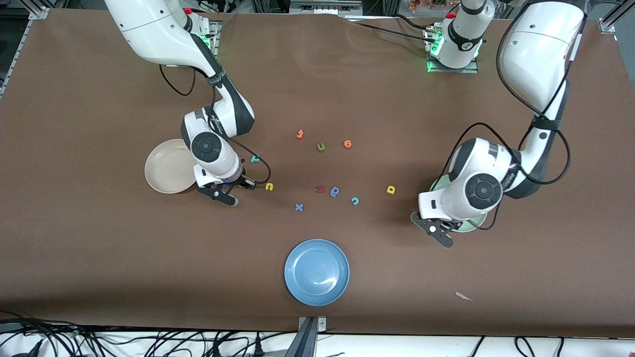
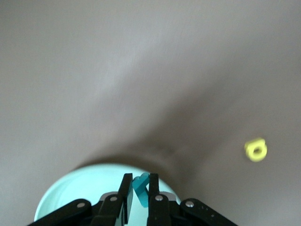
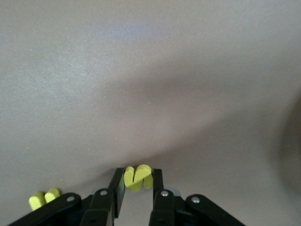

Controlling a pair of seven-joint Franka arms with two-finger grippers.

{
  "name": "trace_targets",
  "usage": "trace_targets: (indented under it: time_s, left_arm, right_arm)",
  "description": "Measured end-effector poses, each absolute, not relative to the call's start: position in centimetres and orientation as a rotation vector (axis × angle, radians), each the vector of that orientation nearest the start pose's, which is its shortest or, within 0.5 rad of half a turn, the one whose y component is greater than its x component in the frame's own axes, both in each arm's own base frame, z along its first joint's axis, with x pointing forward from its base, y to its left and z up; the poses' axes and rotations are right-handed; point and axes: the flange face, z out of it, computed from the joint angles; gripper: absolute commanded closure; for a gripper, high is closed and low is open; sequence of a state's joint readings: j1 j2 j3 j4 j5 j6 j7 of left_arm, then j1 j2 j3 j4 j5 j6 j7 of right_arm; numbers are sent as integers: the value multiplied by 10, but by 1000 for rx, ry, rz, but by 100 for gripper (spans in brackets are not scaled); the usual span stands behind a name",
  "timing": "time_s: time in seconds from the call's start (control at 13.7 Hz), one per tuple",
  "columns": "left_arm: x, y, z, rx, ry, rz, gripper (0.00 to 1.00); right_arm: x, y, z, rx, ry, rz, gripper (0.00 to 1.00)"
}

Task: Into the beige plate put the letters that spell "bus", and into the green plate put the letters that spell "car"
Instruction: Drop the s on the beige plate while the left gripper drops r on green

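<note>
Down at the table beside the beige plate (image 1: 166,171), my right gripper (image 3: 138,178) is shut on a yellow s (image 3: 137,176), pinched between its fingers. The yellow u (image 1: 269,186) (image 3: 44,198) lies close by it, and a small teal letter (image 1: 255,158) lies farther from the front camera. My left gripper (image 2: 139,182) is shut on another teal letter (image 2: 140,186) over the green plate (image 2: 80,190) (image 1: 475,226); in the front view the arm's hand hides it. I cannot read that letter's shape. The teal c (image 1: 354,200) and yellow a (image 1: 391,189) (image 2: 256,150) lie on the table.
Loose letters sit mid-table: an orange t (image 1: 299,134), olive u (image 1: 321,147), orange e (image 1: 348,144), a maroon letter (image 1: 320,188), a blue round-bowled letter (image 1: 335,191) and a blue x (image 1: 299,207). A blue plate (image 1: 317,271) stands nearest the front camera.
</note>
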State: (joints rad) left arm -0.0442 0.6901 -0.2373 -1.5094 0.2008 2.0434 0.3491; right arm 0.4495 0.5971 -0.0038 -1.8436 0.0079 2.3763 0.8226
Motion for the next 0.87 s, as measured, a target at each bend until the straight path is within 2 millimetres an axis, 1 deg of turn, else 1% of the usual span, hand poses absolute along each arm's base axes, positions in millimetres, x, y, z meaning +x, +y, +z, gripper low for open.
trace_targets:
  time_s: [0.07,0.15,0.29,0.36,0.44,0.51,0.58,0.66,0.8,0.87]
  left_arm:
    - [675,-148,251,-2941,1039,246,100]
    - [671,-135,242,-2949,1017,279,100]
    - [664,-113,223,-2960,1008,301,100]
    - [660,-107,212,-2962,1020,284,82]
    - [655,-101,200,-2957,1029,261,24]
    - [650,-96,190,-2947,1036,247,0]
    - [648,-93,186,-2941,1044,238,0]
    - [648,-94,188,-2933,1054,226,0]
    - [648,-106,201,-2921,1082,199,0]
    - [648,-117,210,-2911,1104,180,0]
  right_arm:
    - [581,271,207,-3130,582,91,76]
    - [585,262,218,-3145,563,102,76]
    - [591,239,237,-3176,523,127,76]
    - [592,224,244,-3191,494,137,76]
    - [589,208,250,-3203,466,149,76]
    - [583,190,253,-3214,437,165,76]
    - [574,172,257,-3221,408,182,76]
    - [563,153,260,-3224,372,195,76]
    - [542,113,264,-3220,300,192,75]
    - [533,92,262,-3218,264,180,65]
